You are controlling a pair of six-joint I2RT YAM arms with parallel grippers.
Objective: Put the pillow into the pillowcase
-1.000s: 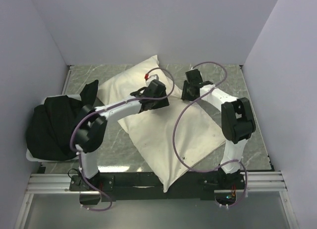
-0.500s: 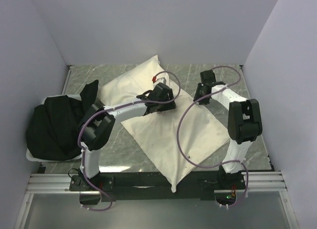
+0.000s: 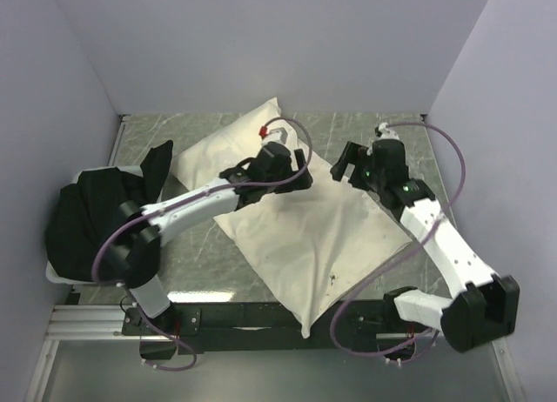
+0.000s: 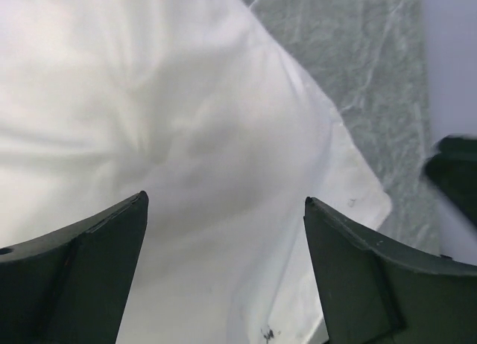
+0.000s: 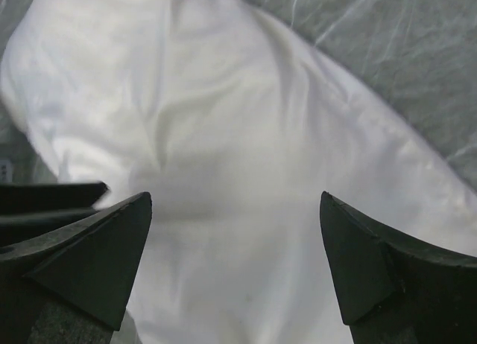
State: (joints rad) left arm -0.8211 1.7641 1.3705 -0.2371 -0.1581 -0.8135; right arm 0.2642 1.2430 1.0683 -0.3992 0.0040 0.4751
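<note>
The cream pillowcase [image 3: 322, 245] lies diagonally across the marble table, from the far left to the near edge. Its far part [image 3: 222, 145] bulges plump and its near part lies flatter. I cannot tell the pillow's own surface apart from the case. My left gripper [image 3: 296, 177] hovers open over the middle of the fabric, its fingers [image 4: 89, 247] wide apart with only cloth [image 4: 194, 135] below. My right gripper [image 3: 344, 169] hangs open over the fabric's right edge, and the right wrist view shows creased white cloth [image 5: 238, 135] between its fingers [image 5: 373, 255]. Neither gripper holds anything.
A heap of black cloth [image 3: 91, 219] fills a white tray [image 3: 54, 276] at the left. White walls close the table in at the back and on both sides. Bare marble [image 3: 418, 141] shows at the far right, and a metal rail [image 3: 261, 315] runs along the near edge.
Both grippers have opened and let go of the fabric. The right arm has swung out to the right and risen. The left arm has risen over the cloth.
</note>
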